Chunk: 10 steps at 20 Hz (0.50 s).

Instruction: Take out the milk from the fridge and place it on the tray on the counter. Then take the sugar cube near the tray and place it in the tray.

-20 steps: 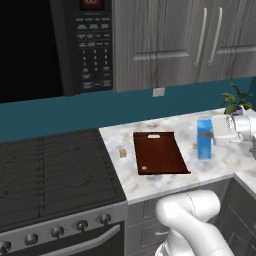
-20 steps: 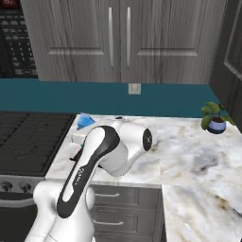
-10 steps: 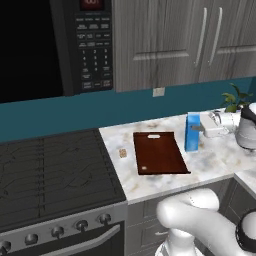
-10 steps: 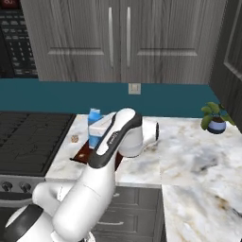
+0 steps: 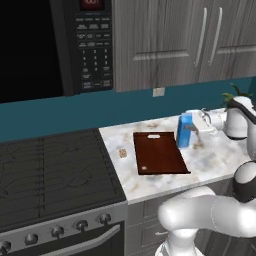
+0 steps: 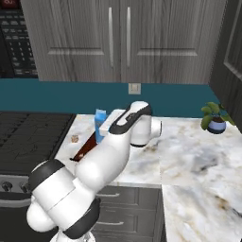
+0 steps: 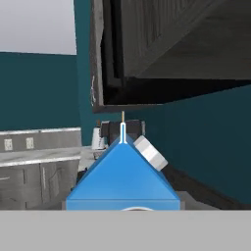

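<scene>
The milk (image 5: 184, 133) is a bright blue carton, upright and held from the right by my gripper (image 5: 190, 129), which is shut on it. It hangs at the far right edge of the dark reddish-brown tray (image 5: 159, 152); whether it touches anything below I cannot tell. In the right base view the milk (image 6: 100, 124) peeks out behind my arm, with a strip of the tray (image 6: 84, 150) below it. The hand view has the milk's gabled top (image 7: 122, 171) close up. The tiny tan sugar cube (image 5: 121, 153) lies on the marbled counter (image 5: 210, 162) left of the tray, and the sugar cube (image 6: 74, 138) is also seen from the right.
A black stove top (image 5: 50, 170) adjoins the counter on the left, under a microwave (image 5: 80, 45). A small potted plant (image 6: 215, 120) stands at the back right of the counter. Grey wall cabinets (image 6: 118, 42) hang above.
My gripper has carried the milk leftwards along the counter, from well right of the tray to its right edge. The tray and sugar cube have not moved.
</scene>
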Motion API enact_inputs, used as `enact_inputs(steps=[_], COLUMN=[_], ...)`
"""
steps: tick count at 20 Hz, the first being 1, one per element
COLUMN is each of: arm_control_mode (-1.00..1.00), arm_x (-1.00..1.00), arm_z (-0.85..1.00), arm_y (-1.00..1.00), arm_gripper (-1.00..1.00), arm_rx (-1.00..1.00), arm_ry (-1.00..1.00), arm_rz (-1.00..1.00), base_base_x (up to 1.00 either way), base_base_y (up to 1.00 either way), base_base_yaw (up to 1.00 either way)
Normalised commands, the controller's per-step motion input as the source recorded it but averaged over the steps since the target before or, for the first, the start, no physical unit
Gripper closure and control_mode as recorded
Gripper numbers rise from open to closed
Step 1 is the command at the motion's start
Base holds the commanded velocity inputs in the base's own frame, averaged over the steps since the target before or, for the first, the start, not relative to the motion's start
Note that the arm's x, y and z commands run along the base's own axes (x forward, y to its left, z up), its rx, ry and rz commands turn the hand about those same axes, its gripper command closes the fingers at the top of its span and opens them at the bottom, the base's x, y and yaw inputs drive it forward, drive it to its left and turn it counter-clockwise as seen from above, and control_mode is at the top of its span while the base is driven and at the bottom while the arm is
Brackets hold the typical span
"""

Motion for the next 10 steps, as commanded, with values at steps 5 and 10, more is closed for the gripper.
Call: enact_inputs(steps=[5, 10], arm_control_mode=[-1.0, -1.0], arm_x=[0.4, 0.43], arm_z=[-0.21, -0.28], arm_y=[0.0, 0.0], arm_gripper=[1.0, 1.0], arm_rx=[0.0, 0.0], arm_ry=[0.01, 0.0], arm_rz=[0.06, 0.07], base_base_x=[0.0, 0.0], base_base_y=[0.0, 0.0], base_base_yaw=[0.0, 0.0])
